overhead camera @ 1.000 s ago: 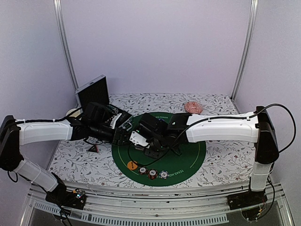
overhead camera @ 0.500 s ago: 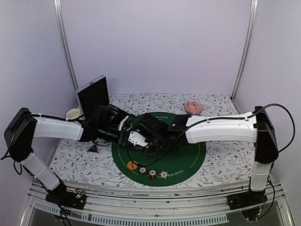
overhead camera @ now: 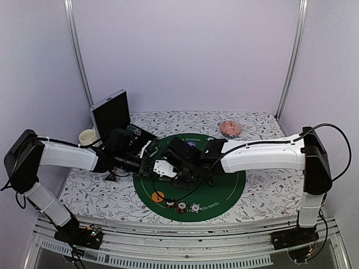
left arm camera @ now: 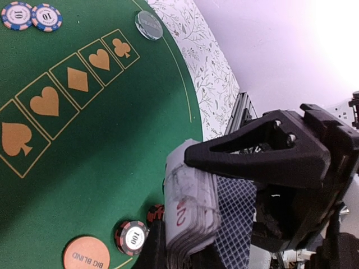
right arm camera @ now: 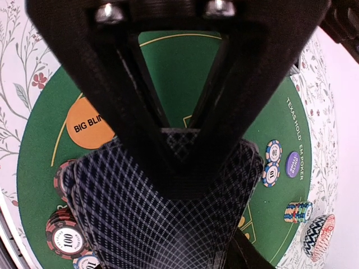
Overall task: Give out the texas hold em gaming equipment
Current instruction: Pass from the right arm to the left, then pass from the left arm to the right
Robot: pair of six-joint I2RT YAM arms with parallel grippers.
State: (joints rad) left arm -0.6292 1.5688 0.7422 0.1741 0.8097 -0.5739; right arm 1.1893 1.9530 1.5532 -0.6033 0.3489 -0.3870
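**Finding 1, spatial relation.** The playing cards (left arm camera: 190, 207) sit between the two end effectors, over the near-left part of the green mat (overhead camera: 224, 188), and clear of it as far as I can judge. The right end effector (right arm camera: 185, 168) is clamped on the deck. One dark triangular finger lies across the patterned backs, with the cards slightly fanned beneath it. The deck's free end points toward the left end effector (overhead camera: 150, 162), which meets it from the left side of the surface. The long axis runs roughly left to right between the wrists. I judge left to be the nearer free arm for drawing a card off.

**Finding 2, left end effector.** Its fingers sit at the very bottom edge of its own wrist view, close about the deck's end. I cannot tell whether they are clenched on a card or merely beside it.

**Finding 3, condition of the item.** The backs are a blue-grey lattice, and a white face with red print shows on the outer card. The stack edges are splayed, so I judge a single-card pull risks dragging neighbours.

**Below the deck.** A "100" chip (left arm camera: 133, 236) and the orange BIG BLIND disc (left arm camera: 87, 253) lie on the mat
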